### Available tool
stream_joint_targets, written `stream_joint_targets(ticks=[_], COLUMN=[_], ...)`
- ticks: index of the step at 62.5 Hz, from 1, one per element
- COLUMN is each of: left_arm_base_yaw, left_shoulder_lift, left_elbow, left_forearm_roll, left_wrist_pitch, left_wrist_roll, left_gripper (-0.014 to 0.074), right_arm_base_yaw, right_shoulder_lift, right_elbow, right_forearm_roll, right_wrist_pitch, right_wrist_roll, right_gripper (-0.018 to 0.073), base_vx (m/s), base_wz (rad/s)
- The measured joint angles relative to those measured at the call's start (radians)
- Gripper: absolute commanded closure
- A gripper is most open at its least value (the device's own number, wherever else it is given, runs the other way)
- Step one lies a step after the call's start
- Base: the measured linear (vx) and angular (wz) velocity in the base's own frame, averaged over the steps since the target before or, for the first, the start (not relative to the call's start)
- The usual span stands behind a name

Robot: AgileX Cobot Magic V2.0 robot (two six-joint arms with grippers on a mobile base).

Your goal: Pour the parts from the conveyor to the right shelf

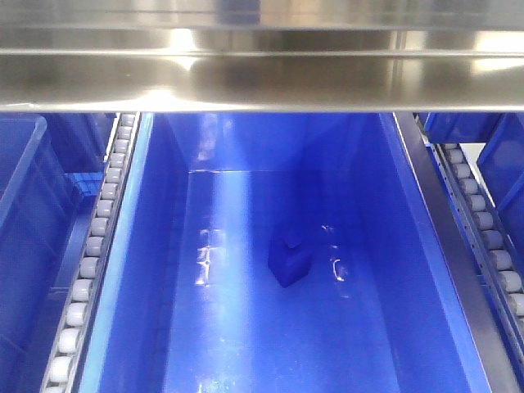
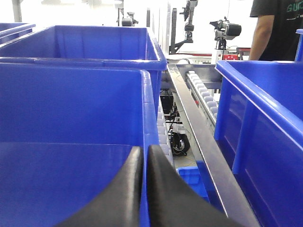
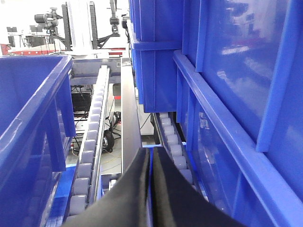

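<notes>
1. The right shelf [image 1: 262, 82] fills the front view: a shiny steel crossbar spans the whole top edge, and grey roller rails [image 1: 94, 254] run down the left and right sides towards the near edge.
2. Between those rails sits a large deep-blue bin [image 1: 155, 270], open upward. Its long walls run just inside the rails, leaving only a thin gap on each side; its far wall lies under the crossbar. The floor is wide and mostly bare.
3. More blue bins stand beyond each rail, at the left and right edges of the front view.
4. In the left wrist view a blue bin wall [image 2: 71, 113] rises directly ahead, another bin behind it, and a third [image 2: 265, 118] to the right. Between them a steel rail and rollers leave a narrow open channel.
5. In the right wrist view, stacked blue bins [image 3: 227, 94] crowd the right side and one bin [image 3: 28, 123] the left. A roller rail [image 3: 92, 137] runs away down the middle gap.
6. The left gripper [image 2: 145, 189] has its two black fingers pressed together over the bin's rim edge, nothing seen between them.
7. The right gripper [image 3: 150, 189] likewise has its fingers closed tight, a thin slit of blue showing between them.
8. One of the parts [image 1: 289, 258], a small blue block, lies on the bin floor near the middle, slightly right, well clear of every wall.
</notes>
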Motion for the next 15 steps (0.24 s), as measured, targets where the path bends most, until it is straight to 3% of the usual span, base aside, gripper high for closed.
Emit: stream_joint_targets(ticks=[15], left_arm_base_yaw=[0.0], left_shoulder_lift=[0.0], left_elbow=[0.0], left_forearm_roll=[0.0], left_wrist_pitch=[0.0], left_wrist_roll=[0.0], left_gripper=[0.0603], right_arm_base_yaw=[0.0], right_shoulder_lift=[0.0], right_elbow=[0.0], right_forearm_roll=[0.0], right_wrist_pitch=[0.0], right_wrist_roll=[0.0], right_gripper=[0.0568], base_vx=[0.0], base_wz=[0.0])
